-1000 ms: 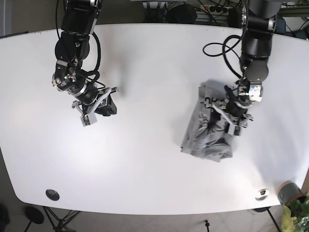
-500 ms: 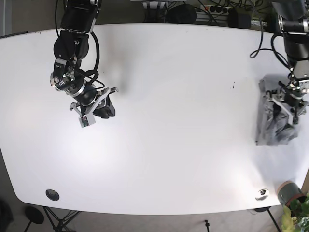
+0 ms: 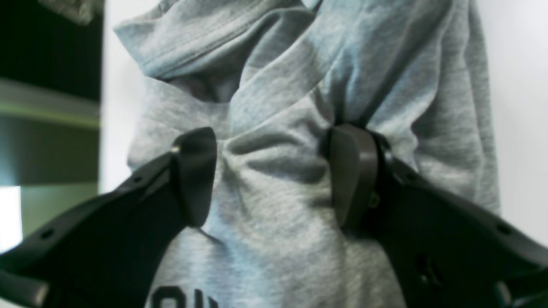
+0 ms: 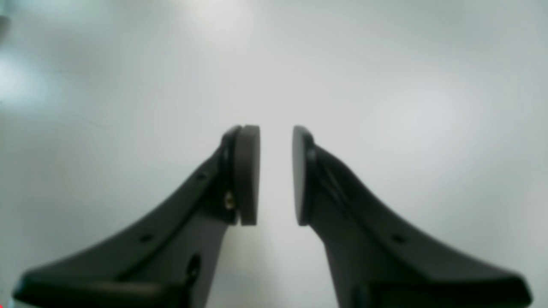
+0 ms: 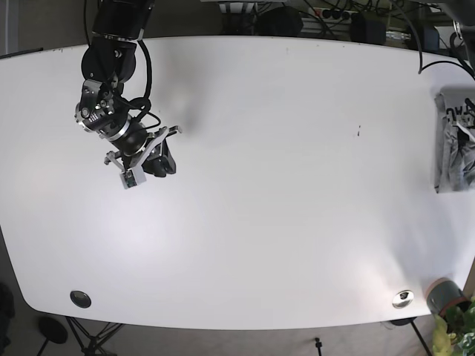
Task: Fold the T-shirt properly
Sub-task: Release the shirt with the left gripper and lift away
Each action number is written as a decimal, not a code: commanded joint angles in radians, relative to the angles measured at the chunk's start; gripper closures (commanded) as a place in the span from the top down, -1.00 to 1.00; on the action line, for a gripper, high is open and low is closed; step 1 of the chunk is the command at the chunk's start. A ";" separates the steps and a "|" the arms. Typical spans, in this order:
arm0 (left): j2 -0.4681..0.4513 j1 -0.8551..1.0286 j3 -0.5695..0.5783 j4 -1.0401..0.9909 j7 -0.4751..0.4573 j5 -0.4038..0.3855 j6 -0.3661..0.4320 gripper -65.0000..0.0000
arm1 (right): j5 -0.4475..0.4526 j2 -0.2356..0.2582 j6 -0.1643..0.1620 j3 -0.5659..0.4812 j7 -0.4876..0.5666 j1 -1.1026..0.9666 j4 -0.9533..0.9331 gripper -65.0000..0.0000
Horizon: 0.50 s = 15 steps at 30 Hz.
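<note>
The grey T-shirt (image 5: 447, 148) lies bunched in a narrow heap at the far right edge of the white table (image 5: 297, 185), partly cut off by the frame. In the left wrist view my left gripper (image 3: 274, 175) is part open around a gathered fold of the T-shirt (image 3: 274, 256), which has dark print at its lower end. My right gripper (image 5: 156, 165) hovers over bare table at the left, far from the shirt. Seen from the right wrist camera, the right gripper (image 4: 276, 175) is open by a narrow gap and holds nothing.
A dark cup (image 5: 443, 295) and a plant stand past the table's lower right corner, near a metal disc (image 5: 403, 298). A black disc (image 5: 80, 299) sits at the lower left. The table's edge runs just beside the shirt (image 3: 102, 107).
My left gripper has dragged the T-shirt from mid-right of the table out to its far right edge. The right arm has barely shifted.
</note>
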 commanded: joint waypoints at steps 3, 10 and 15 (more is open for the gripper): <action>-0.066 -0.014 -0.009 0.029 0.032 0.023 0.011 0.18 | 0.016 0.003 0.005 -0.002 0.027 -0.004 0.031 -0.63; -0.066 0.080 -0.190 0.259 0.042 0.026 0.010 0.17 | 0.012 0.006 0.005 -0.035 0.028 -0.010 0.031 -0.63; -0.017 0.098 -0.192 0.371 0.143 0.029 0.010 0.17 | 0.010 0.008 0.005 -0.032 0.028 -0.010 0.031 -0.63</action>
